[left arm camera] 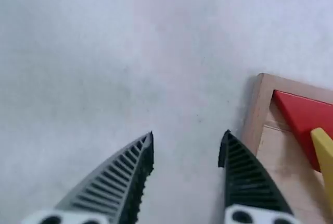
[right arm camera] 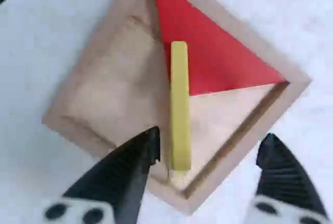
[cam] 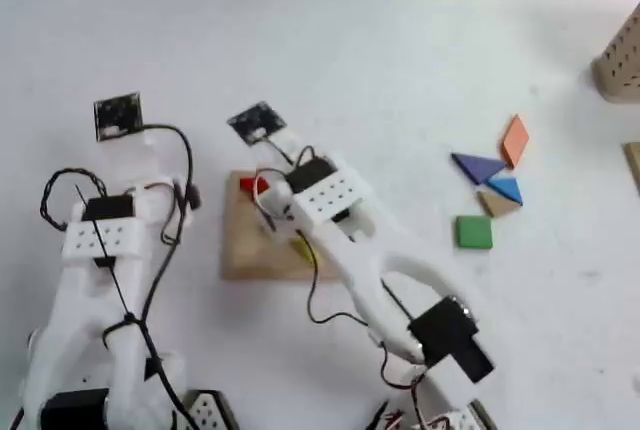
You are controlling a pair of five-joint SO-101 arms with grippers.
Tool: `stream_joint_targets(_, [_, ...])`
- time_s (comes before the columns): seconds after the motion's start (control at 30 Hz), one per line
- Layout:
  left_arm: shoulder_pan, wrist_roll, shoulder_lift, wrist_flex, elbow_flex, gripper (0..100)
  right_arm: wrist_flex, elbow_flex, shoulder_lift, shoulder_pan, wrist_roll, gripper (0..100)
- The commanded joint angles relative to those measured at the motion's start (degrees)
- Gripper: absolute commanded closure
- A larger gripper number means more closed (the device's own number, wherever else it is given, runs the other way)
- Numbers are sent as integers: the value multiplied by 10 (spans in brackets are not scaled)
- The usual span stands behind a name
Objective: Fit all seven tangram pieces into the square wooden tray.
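Observation:
The square wooden tray (cam: 243, 262) lies mid-table under my right arm. A red triangle (right arm camera: 208, 57) lies flat in one corner of the tray (right arm camera: 104, 47). A yellow piece (right arm camera: 179, 104) stands on its edge inside, against the red one. My right gripper (right arm camera: 210, 143) hovers open over the tray, one fingertip (right arm camera: 151, 143) close beside the yellow piece's end. My left gripper (left arm camera: 187, 143) is open over bare table just outside the tray's rim (left arm camera: 257, 109), holding nothing. Orange (cam: 514, 140), purple (cam: 477, 166), blue (cam: 507, 189), tan (cam: 497, 204) and green (cam: 474, 232) pieces lie loose to the right.
A pale wooden block with holes (cam: 620, 60) stands at the far right edge, and another wooden edge (cam: 633, 165) shows below it. White table stretches between the tray and the loose pieces.

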Motion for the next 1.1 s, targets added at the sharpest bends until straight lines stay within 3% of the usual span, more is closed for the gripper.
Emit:
stream_joint_targets(0.0, [-2, 5, -18, -12, -25, 789, 81, -80, -67, 44, 13, 703])
stream_joint_targets(0.23, [0, 5, -22, -8, -23, 789, 186, -107, -153, 174, 44, 727])
stream_joint_targets(0.4, [36, 6, -29, 4, -15, 791, 136, 1, -180, 284, 53, 995])
stream_joint_targets(0.47, [55, 4, -51, 8, -5, 820, 126, 46, -183, 323, 74, 952])
stream_joint_targets(0.63, [91, 4, -157, 4, 49, 982, 58, 188, -183, 415, 84, 978])
stream_joint_targets(0.7, [111, 4, -201, 8, 66, 968, 7, 255, -187, 441, 116, 981])
stream_joint_targets(0.87, [213, 8, -279, 41, 49, 978, -58, 345, -190, 469, 151, 981])
stream_joint_targets(1.07, [376, 9, -245, 39, -16, 978, -61, 352, -215, 478, 154, 981])
